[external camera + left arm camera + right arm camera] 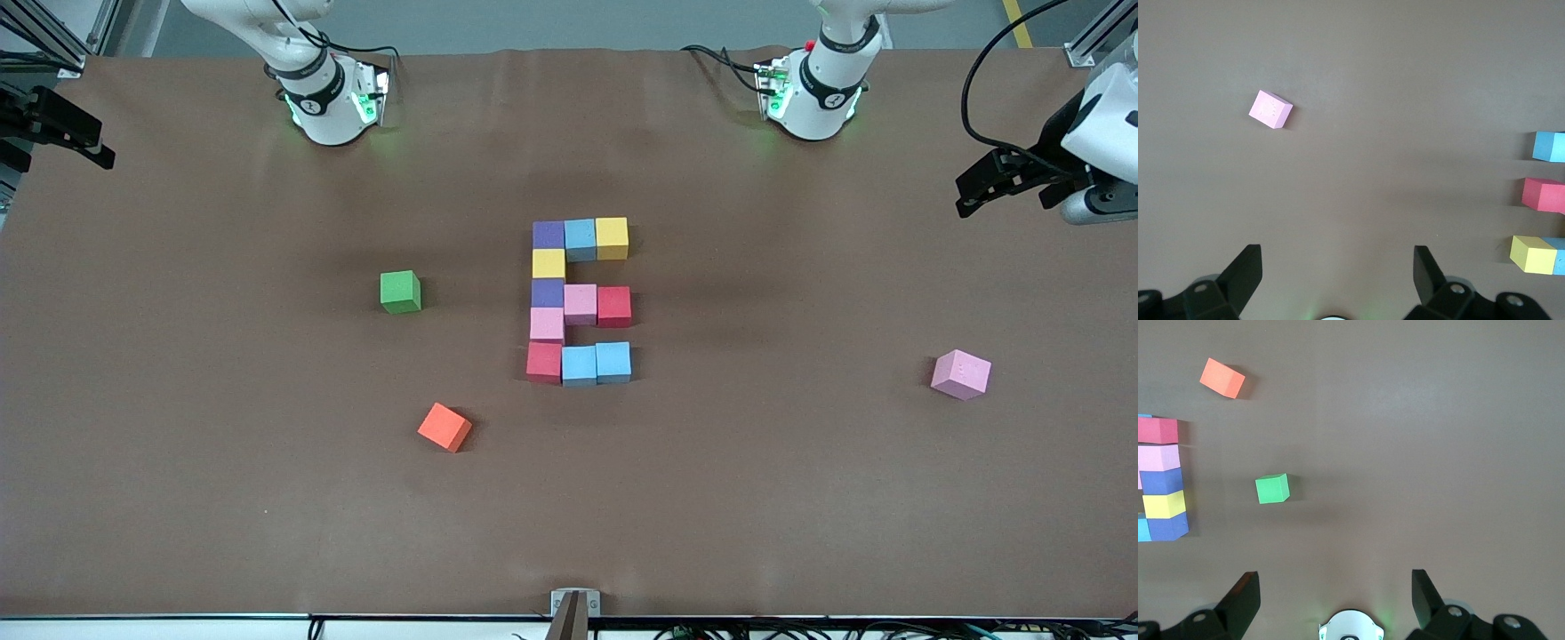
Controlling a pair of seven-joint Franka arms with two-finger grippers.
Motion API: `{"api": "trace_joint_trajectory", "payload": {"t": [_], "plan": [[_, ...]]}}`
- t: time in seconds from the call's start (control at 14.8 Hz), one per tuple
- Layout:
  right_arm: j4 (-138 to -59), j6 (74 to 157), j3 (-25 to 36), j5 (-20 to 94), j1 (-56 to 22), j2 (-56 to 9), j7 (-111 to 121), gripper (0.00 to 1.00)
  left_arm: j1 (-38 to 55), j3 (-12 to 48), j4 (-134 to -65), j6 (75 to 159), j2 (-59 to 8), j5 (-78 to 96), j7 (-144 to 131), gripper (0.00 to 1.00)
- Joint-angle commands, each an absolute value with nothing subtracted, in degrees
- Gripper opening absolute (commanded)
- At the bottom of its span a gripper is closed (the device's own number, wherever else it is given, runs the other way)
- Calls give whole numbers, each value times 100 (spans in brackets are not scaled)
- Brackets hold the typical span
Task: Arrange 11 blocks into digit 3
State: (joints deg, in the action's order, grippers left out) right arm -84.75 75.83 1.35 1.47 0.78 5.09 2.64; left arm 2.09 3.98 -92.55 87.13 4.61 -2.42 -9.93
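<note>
1. Digit 3 (580,302): mid-frame in front view, on table (222,498). 11 blocks counted, all touching, three prongs. Reads as E from this cam. Looks complete.
2. Strays: pink cube (960,374) lower in frame, well apart from figure, toward left arm's end. Green cube (400,292) and orange cube (444,427) toward right arm's end, green level w/ mid prong, orange lower.
3. Left pincer (1336,257): wide open, empty, up over table edge at left arm's end. Pink stray in its wrist view.
4. Right pincer (1335,580): wide open, empty, over table edge at right arm's end. Waiting, by the look.
5. Risks, judged:
   - Fetching a stray and adding it = 12th block, shape spoiled.
   - Low sweep across mid-frame would nudge light foam cubes and break contact btwn prongs.
   - Any tidy-up push on one cube likely drags neighbours, since all are touching.
6. Safest call: no more placing.
</note>
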Motion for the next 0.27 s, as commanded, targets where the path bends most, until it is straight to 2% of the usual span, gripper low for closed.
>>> {"api": "trace_joint_trajectory", "payload": {"t": [0.0, 0.2], "plan": [[-8666, 7638, 123, 105, 88, 677, 246, 100, 237, 448, -9369, 8737, 580, -255, -879, 100], [-8666, 7646, 123, 105, 79, 677, 246, 100, 246, 448, -9378, 8649, 580, -237, -835, 100]]}}
